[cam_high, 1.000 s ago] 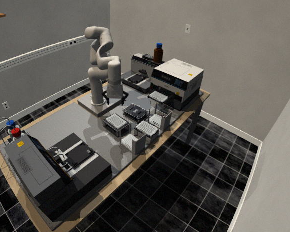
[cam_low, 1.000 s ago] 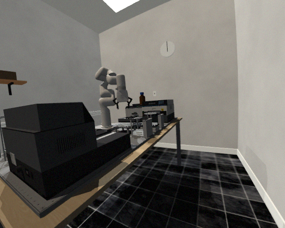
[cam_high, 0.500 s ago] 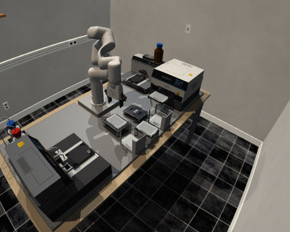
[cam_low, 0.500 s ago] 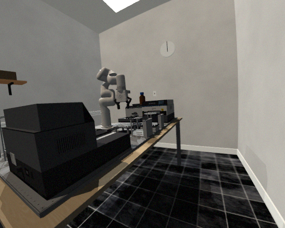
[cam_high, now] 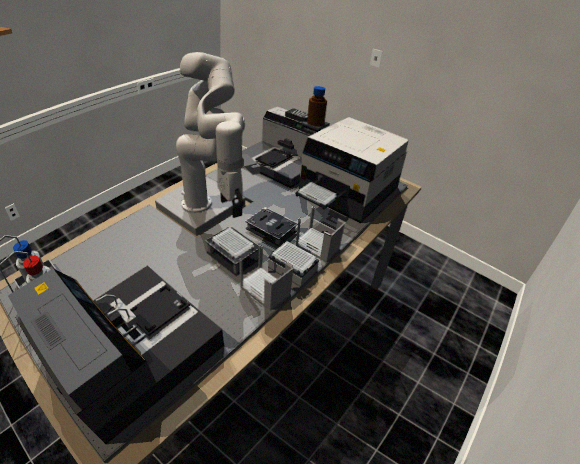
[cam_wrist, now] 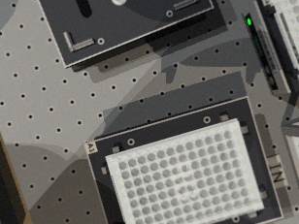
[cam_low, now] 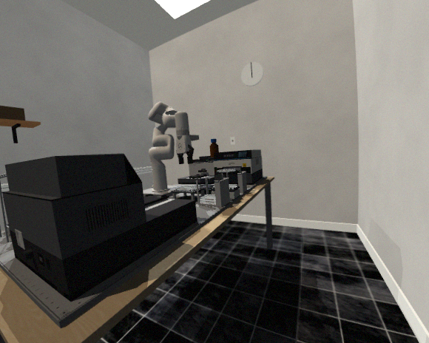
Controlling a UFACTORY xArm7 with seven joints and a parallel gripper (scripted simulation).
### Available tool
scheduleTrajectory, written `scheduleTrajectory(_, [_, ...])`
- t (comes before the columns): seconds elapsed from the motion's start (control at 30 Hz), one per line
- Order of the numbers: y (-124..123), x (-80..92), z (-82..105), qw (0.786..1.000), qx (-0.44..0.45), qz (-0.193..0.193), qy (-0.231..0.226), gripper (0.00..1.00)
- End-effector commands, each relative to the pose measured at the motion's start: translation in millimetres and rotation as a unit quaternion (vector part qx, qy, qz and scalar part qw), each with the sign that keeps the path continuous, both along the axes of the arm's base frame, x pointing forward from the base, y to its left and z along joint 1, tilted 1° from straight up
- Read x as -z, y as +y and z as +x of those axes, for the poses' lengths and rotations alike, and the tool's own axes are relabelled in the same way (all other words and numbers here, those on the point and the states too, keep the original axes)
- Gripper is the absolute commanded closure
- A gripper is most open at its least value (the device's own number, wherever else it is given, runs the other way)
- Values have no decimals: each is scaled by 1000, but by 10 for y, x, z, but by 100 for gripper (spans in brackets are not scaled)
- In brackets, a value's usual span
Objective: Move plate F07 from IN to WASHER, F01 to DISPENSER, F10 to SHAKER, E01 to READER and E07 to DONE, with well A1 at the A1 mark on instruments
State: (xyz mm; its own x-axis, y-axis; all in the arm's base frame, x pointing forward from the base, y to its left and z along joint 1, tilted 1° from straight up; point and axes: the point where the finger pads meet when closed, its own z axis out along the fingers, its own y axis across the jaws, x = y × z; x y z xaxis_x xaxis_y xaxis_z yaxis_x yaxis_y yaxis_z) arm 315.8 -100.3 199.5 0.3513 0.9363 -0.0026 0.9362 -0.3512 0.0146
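My gripper [cam_high: 237, 204] hangs open and empty above the deck, just in front of the arm's base; it also shows in the exterior view [cam_low: 185, 160]. Its fingers are out of the wrist view. Below it, a white well plate [cam_wrist: 184, 176] sits flat in a black nest with an A1 mark [cam_wrist: 90, 147] at one corner; the plate also shows in the top view [cam_high: 232, 243]. An "IN" label [cam_wrist: 277, 174] lies on the deck beside that nest. An empty black nest [cam_wrist: 131, 23] with corner locators lies beyond it [cam_high: 272, 223]. I cannot read any plate labels.
Another white plate [cam_high: 295, 256] sits on a low unit with a green light [cam_wrist: 249, 20]. Two grey stack racks [cam_high: 268, 286] [cam_high: 322, 239] hold white plates. A plate [cam_high: 317, 193] lies on the white instrument's tray. A dark tray unit [cam_high: 273, 159] and a bottle [cam_high: 317, 106] stand behind. A large dark instrument [cam_high: 106, 340] fills the front left.
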Motion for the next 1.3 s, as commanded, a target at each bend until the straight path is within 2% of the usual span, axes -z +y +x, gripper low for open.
scheduleTrajectory(0.0, [-3, -13, 10, 998, 56, -3, 2, 0])
scheduleTrajectory(0.2, [-3, -13, 9, 988, 157, -2, 1, 0])
scheduleTrajectory(0.4, [-3, -13, 9, 962, 274, -1, -1, 0])
scheduleTrajectory(0.53, [-3, -13, 9, 956, 294, 0, -1, 0])
scheduleTrajectory(0.7, [-3, -13, 9, 922, 388, 1, -2, 0])
scheduleTrajectory(0.73, [-3, -13, 9, 922, 388, 1, -2, 0])
scheduleTrajectory(1.03, [-3, -13, 9, 847, 531, 3, -4, 0])
scheduleTrajectory(1.1, [-3, -13, 9, 847, 531, 3, -4, 0])
scheduleTrajectory(1.23, [-3, -13, 9, 802, 597, 3, -5, 0])
scheduleTrajectory(1.27, [-3, -13, 9, 802, 598, 3, -5, 0])
